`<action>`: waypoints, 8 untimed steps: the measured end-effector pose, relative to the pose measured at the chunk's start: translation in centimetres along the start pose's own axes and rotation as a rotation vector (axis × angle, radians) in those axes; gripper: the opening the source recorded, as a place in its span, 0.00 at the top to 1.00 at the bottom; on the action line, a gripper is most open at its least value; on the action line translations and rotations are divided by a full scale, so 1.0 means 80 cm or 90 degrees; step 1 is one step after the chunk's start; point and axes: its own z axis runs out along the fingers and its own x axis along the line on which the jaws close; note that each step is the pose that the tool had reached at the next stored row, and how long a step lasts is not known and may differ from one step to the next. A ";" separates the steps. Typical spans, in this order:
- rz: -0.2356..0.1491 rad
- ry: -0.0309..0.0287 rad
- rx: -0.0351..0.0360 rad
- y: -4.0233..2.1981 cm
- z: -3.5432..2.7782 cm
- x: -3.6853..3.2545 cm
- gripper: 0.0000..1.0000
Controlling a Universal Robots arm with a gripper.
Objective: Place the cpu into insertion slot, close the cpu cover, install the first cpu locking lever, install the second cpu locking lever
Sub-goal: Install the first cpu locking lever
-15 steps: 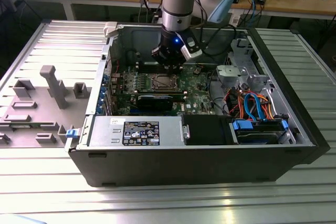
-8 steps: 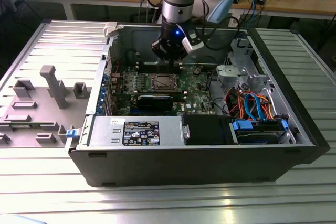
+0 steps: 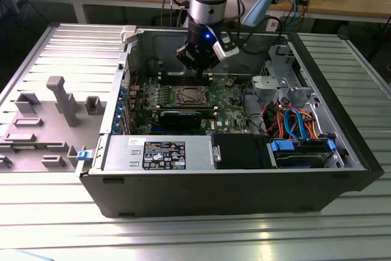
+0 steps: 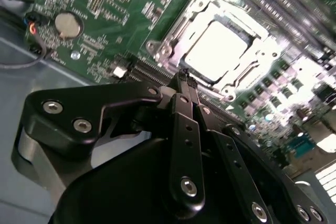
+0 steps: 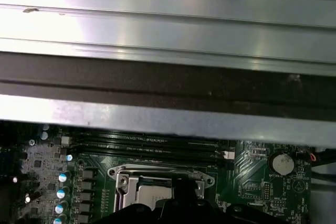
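Overall, in the exterior view the gripper (image 3: 197,65) hangs inside the open computer case (image 3: 244,175), above the green circuit board (image 3: 232,111) and just behind the insertion slot (image 3: 190,96). The long black graphics card (image 3: 180,119) lies near the socket's front.

In the second wrist view the fingers (image 4: 187,95) are pressed together and hold nothing, their tips close over the near edge of the cpu cover (image 4: 181,22). The cpu (image 4: 220,43) sits in the socket, its bright top showing through the frame's cut-out; the cover looks laid down over it. Whether either locking lever is latched I cannot tell. A slip of the narrow tips off a thin lever is my worry, as they could then scrape the board's small parts or the coin cell (image 4: 66,23) side.

In the first wrist view the memory slots (image 5: 147,142) run just beyond the socket frame (image 5: 157,174), so a sideways push there risks a knock.
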 end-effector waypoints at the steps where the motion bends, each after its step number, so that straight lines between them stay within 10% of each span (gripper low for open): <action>1: 0.000 0.0000 0.0000 -0.0031 -0.0001 0.0003 0.89; 3: 0.000 0.0000 0.0000 -0.0197 -0.0008 0.0017 0.89; 8: 0.000 0.0000 -0.0001 -0.0300 -0.0011 0.0024 0.89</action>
